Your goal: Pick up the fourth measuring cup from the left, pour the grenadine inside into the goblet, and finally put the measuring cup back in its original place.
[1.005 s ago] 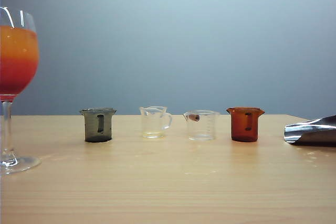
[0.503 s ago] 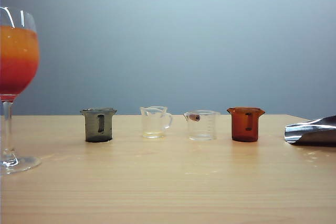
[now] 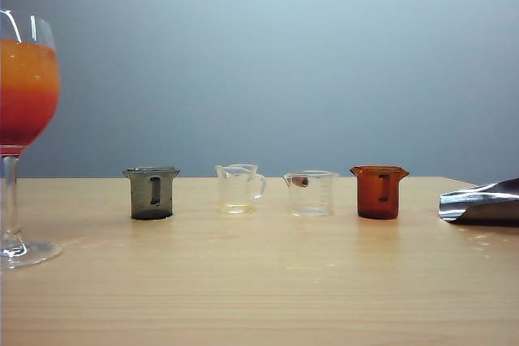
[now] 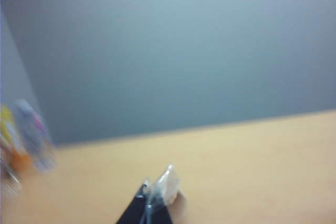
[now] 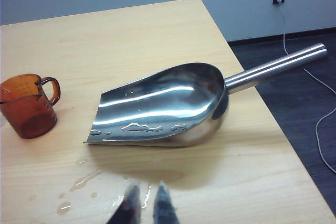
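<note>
The fourth measuring cup (image 3: 379, 191), translucent red-orange, stands upright at the right end of the row; it also shows in the right wrist view (image 5: 29, 106), handle toward the scoop. Far left stands the goblet (image 3: 23, 131), its bowl holding a deep red layer of grenadine (image 3: 24, 123) under orange liquid. My right gripper (image 5: 146, 190) hovers over the wet table near the scoop, fingertips nearly together, holding nothing. My left gripper (image 4: 157, 186) appears in a blurred view, fingers pressed together and empty, pointing across bare table. Neither gripper shows in the exterior view.
A smoky grey cup (image 3: 152, 193) and two clear cups (image 3: 239, 188) (image 3: 310, 193) fill the row. A steel scoop (image 5: 168, 103) lies beside the red-orange cup, handle past the table's edge. Droplets (image 5: 79, 181) wet the wood. Blurred colourful bottles (image 4: 29, 135) stand off the left gripper's side.
</note>
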Robot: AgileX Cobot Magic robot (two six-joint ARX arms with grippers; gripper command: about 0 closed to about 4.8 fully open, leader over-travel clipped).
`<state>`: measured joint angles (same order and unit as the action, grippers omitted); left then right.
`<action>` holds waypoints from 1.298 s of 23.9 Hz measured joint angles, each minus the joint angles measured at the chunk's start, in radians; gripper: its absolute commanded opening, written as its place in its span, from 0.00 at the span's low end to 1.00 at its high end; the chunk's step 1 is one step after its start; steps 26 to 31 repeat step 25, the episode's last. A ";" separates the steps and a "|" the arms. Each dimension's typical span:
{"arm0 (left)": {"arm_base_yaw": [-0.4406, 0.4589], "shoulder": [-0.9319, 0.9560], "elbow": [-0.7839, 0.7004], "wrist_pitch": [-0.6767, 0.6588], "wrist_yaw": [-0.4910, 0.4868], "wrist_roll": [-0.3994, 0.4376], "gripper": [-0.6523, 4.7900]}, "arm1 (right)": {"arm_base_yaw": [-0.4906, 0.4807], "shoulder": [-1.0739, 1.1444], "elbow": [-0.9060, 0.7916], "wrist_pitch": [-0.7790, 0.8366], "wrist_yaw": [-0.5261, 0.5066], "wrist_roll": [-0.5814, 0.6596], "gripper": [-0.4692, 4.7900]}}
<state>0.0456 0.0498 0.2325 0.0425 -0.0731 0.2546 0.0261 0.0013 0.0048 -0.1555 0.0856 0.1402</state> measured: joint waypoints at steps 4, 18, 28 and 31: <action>0.000 0.002 -0.164 -0.015 0.050 -0.145 0.11 | 0.000 0.000 0.000 0.000 0.000 0.000 0.17; 0.000 -0.048 -0.225 -0.072 0.050 -0.086 0.11 | 0.000 0.000 0.000 0.000 0.000 0.000 0.17; 0.000 -0.048 -0.225 -0.073 0.050 -0.086 0.11 | 0.000 0.000 0.000 0.000 0.000 0.000 0.18; 0.000 -0.048 -0.225 -0.073 0.050 -0.086 0.11 | 0.000 0.000 0.000 0.000 0.000 0.000 0.18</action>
